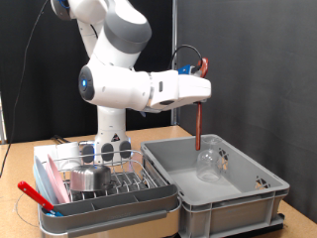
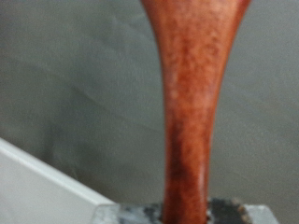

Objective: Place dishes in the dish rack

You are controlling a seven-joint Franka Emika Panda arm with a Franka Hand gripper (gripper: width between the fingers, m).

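Observation:
My gripper (image 1: 201, 102) is shut on a long reddish-brown wooden utensil (image 1: 199, 127) that hangs straight down over the large grey crate (image 1: 233, 203). In the wrist view the utensil (image 2: 192, 93) runs out from between my fingertips (image 2: 123, 215) and widens at its far end. A clear drinking glass (image 1: 208, 164) sits inside the crate just below the utensil's tip. The dish rack (image 1: 124, 205) stands at the exterior view's left of the crate. The steel bowl (image 1: 90, 178) sits in the rack, and the pink plate (image 1: 46, 178) stands on edge at its left side.
A red-handled utensil (image 1: 36, 194) lies at the rack's front left corner. The robot's base (image 1: 111, 134) stands behind the rack. A black curtain hangs behind the wooden table (image 1: 20, 159). The crate stands short of the table's right edge.

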